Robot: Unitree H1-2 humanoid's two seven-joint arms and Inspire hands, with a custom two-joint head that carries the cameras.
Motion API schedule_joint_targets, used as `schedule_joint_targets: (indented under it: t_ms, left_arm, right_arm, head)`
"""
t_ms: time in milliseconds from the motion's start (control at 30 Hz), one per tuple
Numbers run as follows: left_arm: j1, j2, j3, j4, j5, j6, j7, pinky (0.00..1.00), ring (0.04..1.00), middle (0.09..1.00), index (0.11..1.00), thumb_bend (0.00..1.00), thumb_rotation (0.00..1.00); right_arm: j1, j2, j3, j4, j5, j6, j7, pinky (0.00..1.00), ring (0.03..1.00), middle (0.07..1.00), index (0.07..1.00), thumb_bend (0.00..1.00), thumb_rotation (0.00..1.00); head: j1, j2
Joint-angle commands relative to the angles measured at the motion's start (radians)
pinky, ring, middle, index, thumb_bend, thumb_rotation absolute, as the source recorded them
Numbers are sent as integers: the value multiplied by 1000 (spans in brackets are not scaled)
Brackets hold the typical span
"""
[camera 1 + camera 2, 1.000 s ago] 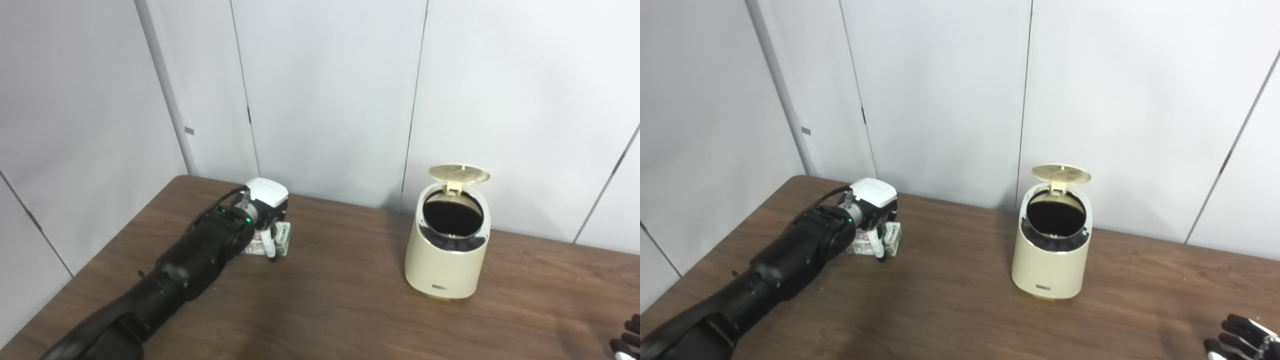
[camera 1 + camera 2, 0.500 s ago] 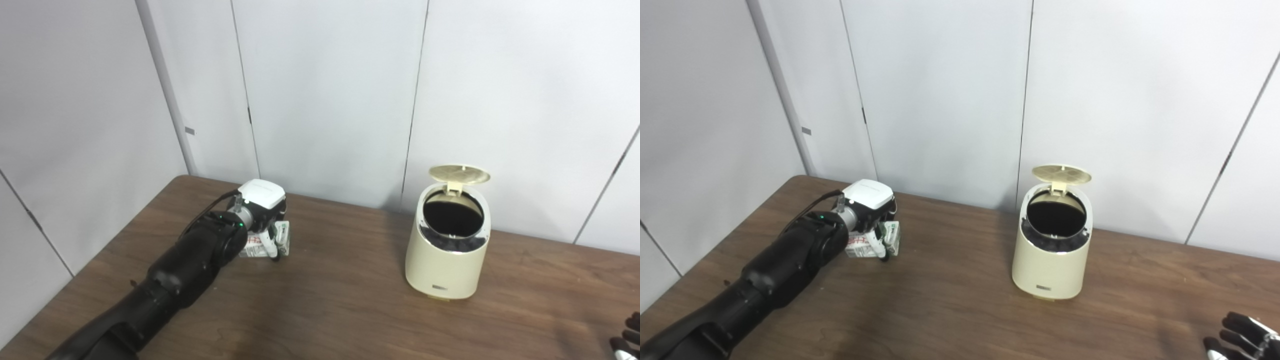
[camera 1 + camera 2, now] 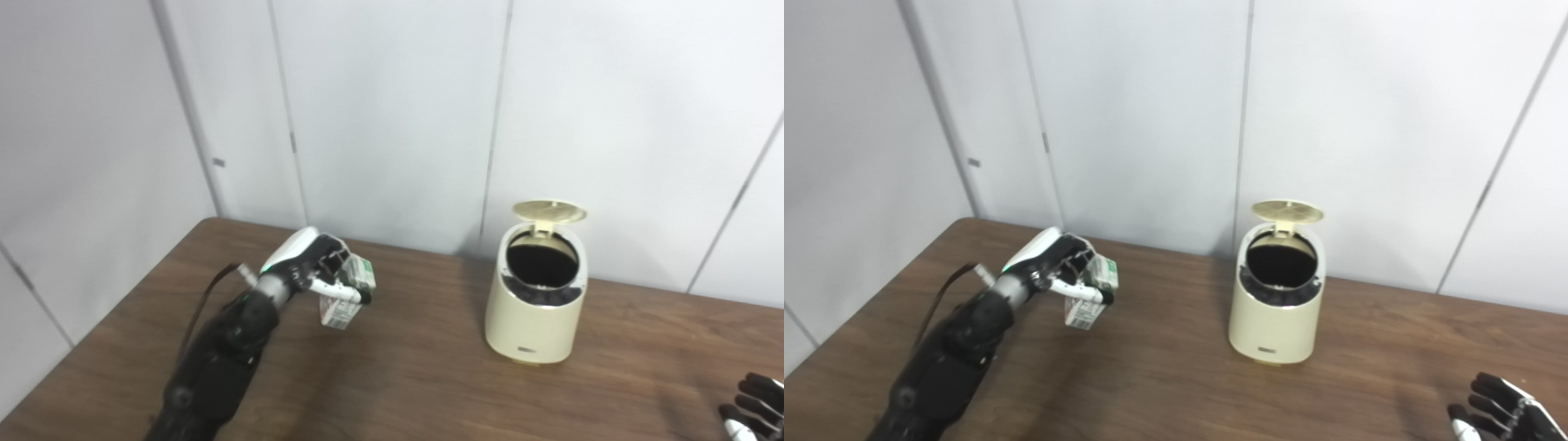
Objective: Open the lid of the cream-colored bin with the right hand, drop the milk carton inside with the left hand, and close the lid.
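Item 1. Milk carton [image 3: 346,295]: small, white with a green top and red print. It is held tilted, clear of the tabletop [image 3: 416,380], at the left side of the scene and well apart from the bin.

Item 2. Left hand [image 3: 312,266]: white back, dark palm, on a black arm entering from the lower left. Its fingers [image 3: 335,291] are closed around the carton, one white finger laid across the carton's front.

Item 3. Bin [image 3: 534,309]: cream-colored, rounded, stood upright on the tabletop to the right of centre, near the wall. A small dark label is seen low on its front. The dark opening at the top is exposed.

Item 4. Lid [image 3: 549,212]: round, cream-colored, raised on its rear hinge and stood open above the bin's mouth.

Item 5. Right hand [image 3: 1497,413]: seen only in part at the lower right corner, low over the tabletop, well apart from the bin. Its dark fingers [image 3: 1488,387] are spread apart and nothing is held.

Item 6. Tabletop: dark brown wood grain, set against a wall [image 3: 392,110] of pale grey panels.
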Motion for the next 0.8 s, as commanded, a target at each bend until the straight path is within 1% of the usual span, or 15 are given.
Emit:
schedule_joint_targets:
  t_ms: [0, 67, 133, 167, 200, 300, 367, 433, 533, 600, 633, 667, 700, 767]
  left_arm:
    - [-36, -33, 82, -33, -151, -80, 67, 473, 536, 530, 455, 516, 0]
    - [-28, -76, 121, -44, -230, -96, 80, 426, 477, 520, 461, 518, 0]
    - [-20, -111, 140, -68, -272, -89, 102, 350, 402, 471, 486, 521, 0]
    - [-14, -131, 145, -88, -291, -88, 112, 334, 388, 460, 492, 521, 0]
    - [-7, -150, 148, -105, -314, -89, 118, 328, 385, 455, 496, 521, 0]
    - [5, -193, 147, -139, -370, -109, 131, 371, 422, 473, 489, 521, 0]
    - [7, -240, 153, -153, -412, -130, 150, 438, 469, 490, 477, 521, 0]
    - [7, -278, 158, -159, -442, -141, 170, 487, 496, 498, 472, 521, 0]
    - [10, -331, 158, -167, -461, -136, 214, 566, 528, 499, 472, 522, 0]
    - [8, -357, 161, -168, -487, -130, 231, 784, 597, 504, 470, 521, 0]
    - [4, -371, 163, -159, -519, -147, 224, 847, 614, 506, 469, 521, 0]
    - [-2, -385, 169, -148, -560, -167, 215, 901, 604, 500, 473, 520, 0]
    - [-6, -394, 172, -140, -587, -180, 208, 909, 586, 491, 479, 520, 0]
    - [-14, -432, 173, -140, -629, -188, 220, 934, 563, 474, 491, 520, 0]
  right_arm:
    - [-33, 6, -5, -6, 2, -33, -12, 664, 718, 727, 715, 214, 0]
    - [-36, 8, -6, 8, 3, -38, -19, 668, 722, 728, 722, 223, 0]
    - [-39, 8, -5, 25, -1, -50, -22, 659, 716, 720, 720, 229, 0]
    - [-40, 7, -4, 34, -3, -55, -23, 660, 714, 719, 719, 231, 0]
    - [-41, 5, -3, 45, -4, -67, -23, 663, 713, 719, 718, 234, 0]
    - [-47, 2, -3, 85, -9, -105, -30, 650, 706, 717, 710, 246, 0]
    - [-52, 1, -6, 108, 4, -121, -27, 646, 704, 715, 708, 248, 0]
    - [-56, 2, -8, 122, 8, -127, -28, 646, 703, 714, 709, 251, 0]
    - [-59, 2, -6, 142, 5, -144, -31, 645, 702, 713, 707, 260, 0]
    - [-62, 4, -7, 159, 10, -165, -32, 639, 696, 704, 697, 271, 0]
    - [-63, 5, -7, 166, 8, -171, -35, 636, 693, 701, 694, 273, 0]
    - [-65, 6, -6, 174, 3, -179, -38, 631, 689, 698, 690, 278, 0]
    - [-66, 6, -5, 180, -1, -185, -42, 625, 683, 693, 685, 280, 0]
    - [-67, 8, -3, 184, -7, -188, -47, 613, 675, 686, 677, 283, 0]
  head:
    - [-14, 2]
    - [-22, -1]
    - [-29, -4]
    - [-34, -6]
    - [-38, -8]
    - [-43, -12]
    - [-44, -15]
    - [-48, -18]
    - [-55, -23]
    - [-57, -26]
    - [-60, -27]
    - [-66, -30]
    - [-66, -30]
    - [-76, -33]
